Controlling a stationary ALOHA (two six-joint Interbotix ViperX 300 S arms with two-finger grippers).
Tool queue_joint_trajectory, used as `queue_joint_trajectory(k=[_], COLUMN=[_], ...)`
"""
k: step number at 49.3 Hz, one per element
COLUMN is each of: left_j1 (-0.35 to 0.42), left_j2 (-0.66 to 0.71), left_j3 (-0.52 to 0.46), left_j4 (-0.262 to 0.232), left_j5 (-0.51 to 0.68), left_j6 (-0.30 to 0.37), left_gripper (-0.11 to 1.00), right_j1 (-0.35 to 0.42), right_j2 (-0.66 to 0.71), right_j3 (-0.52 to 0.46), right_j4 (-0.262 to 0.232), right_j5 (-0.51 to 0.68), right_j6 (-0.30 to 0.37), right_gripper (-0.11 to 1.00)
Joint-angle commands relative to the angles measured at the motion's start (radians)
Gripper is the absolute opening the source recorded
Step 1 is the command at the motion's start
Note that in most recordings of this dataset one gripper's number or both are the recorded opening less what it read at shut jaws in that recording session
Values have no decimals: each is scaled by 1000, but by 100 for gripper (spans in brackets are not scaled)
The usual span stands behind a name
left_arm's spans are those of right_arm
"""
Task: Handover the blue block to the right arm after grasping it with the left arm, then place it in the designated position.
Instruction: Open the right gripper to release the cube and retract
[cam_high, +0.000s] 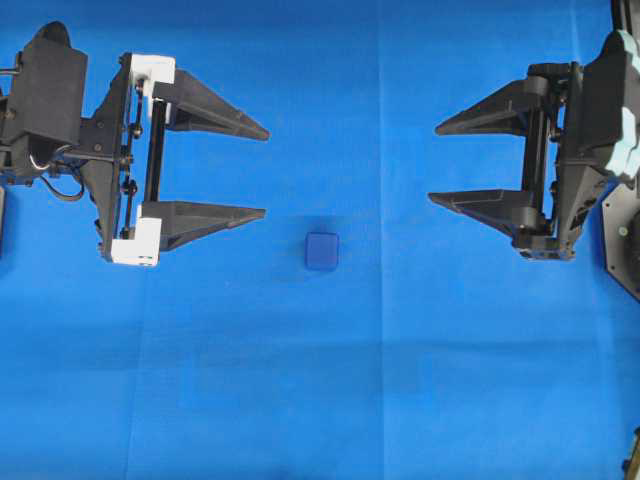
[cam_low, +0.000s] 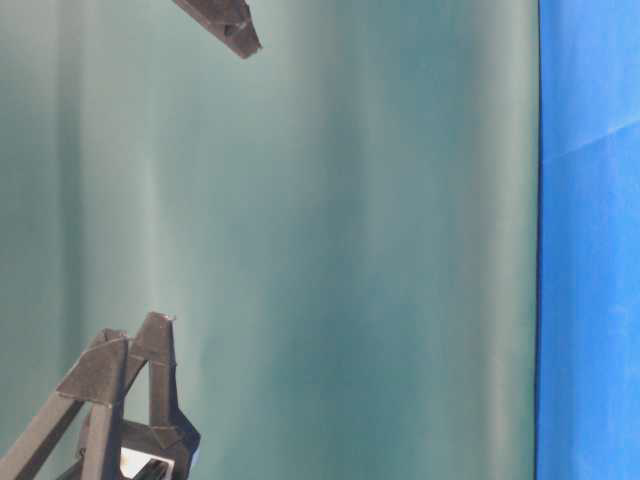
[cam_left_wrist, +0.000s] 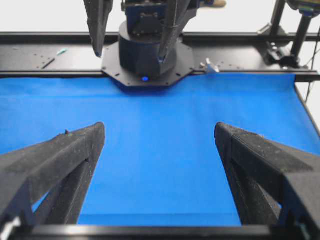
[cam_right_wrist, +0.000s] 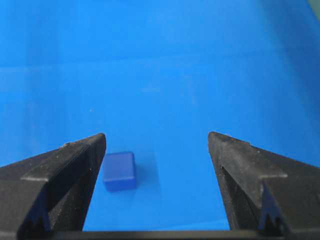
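On the left of the overhead view, the left arm's black gripper with white plastic rail brackets (cam_high: 266, 171) has its two pointed triangular fingers spread wide, with only bright blue cloth (cam_high: 300, 380) between them; it has hold of nothing. Its own wrist view shows the same wide gap (cam_left_wrist: 160, 134) over bare cloth, looking toward the round black base of the opposite arm (cam_left_wrist: 147, 55) at the cloth's far edge.

The small dark-blue cube with rounded edges (cam_high: 322, 251) lies flat on the cloth, just ahead of and slightly below the tip of the left gripper's lower finger, clear of it. Any marking on its faces is too faint to read here.

On the right, the all-black gripper of the right arm (cam_high: 433, 164) also stands well open and carries nothing. In its wrist view (cam_right_wrist: 157, 140) the cube (cam_right_wrist: 120, 171) appears just inside its left finger (cam_right_wrist: 75, 170), but lies on the cloth well away from it; the table-level view shows only finger tips against a green backdrop (cam_low: 350, 250).
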Motion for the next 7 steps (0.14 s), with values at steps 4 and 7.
queue_joint_trajectory(k=[4, 7], left_j1=[3, 3], left_j2=[-17, -15], left_j3=[-18, -18], left_j4=[2, 2], left_j5=[-8, -9], left_j6=[0, 0], left_gripper=[93, 93], right_j1=[2, 2], right_j2=[0, 2], right_j3=[-17, -18], right_j4=[-38, -55], right_j5=[-43, -75], right_j6=[0, 0], right_gripper=[74, 74])
